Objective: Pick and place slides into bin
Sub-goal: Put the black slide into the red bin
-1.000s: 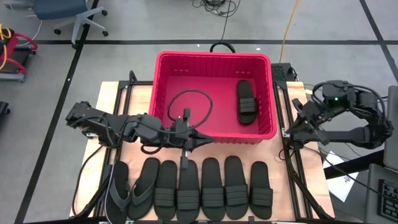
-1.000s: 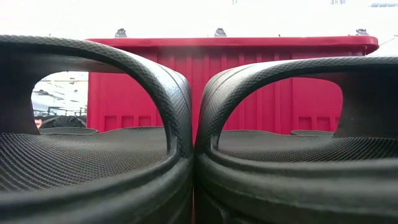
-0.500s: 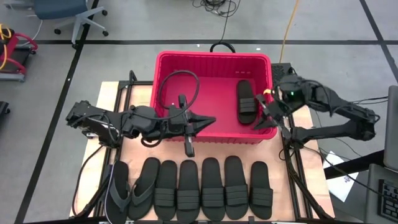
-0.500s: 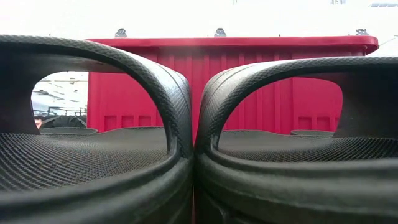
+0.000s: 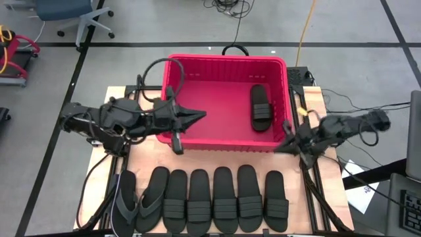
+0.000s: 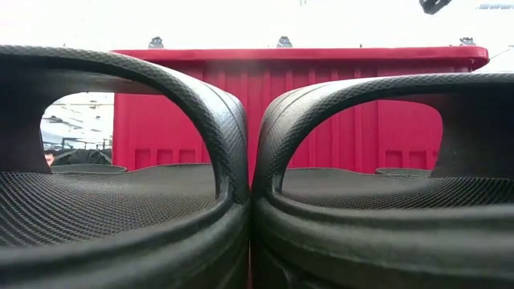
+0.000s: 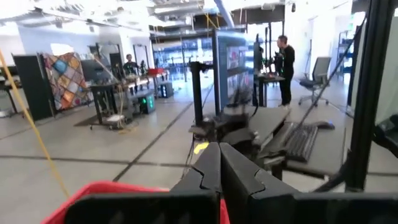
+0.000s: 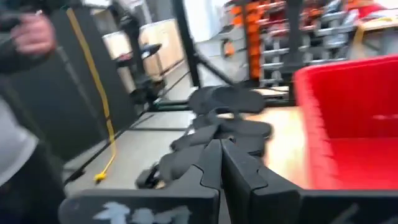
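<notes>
No readable text, labels, brands or nos. anywhere: none on the bin (image 5: 172,72), the slides (image 5: 223,191) or the surface (image 5: 143,160).

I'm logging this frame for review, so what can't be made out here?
- Low view: two slides up close hide the table, the rest of the row and parts of the bin.
- Low view: only a dark tip of one arm shows, cut by the top edge.
- Right wrist view: motion blur smears the slides beyond the right gripper.

The whole table is seen from overhead; the large red slotted plastic bin (image 5: 227,102) is shared with the table-level view (image 6: 297,104), framed between 2 close black rubber slides (image 6: 120,193).
</notes>
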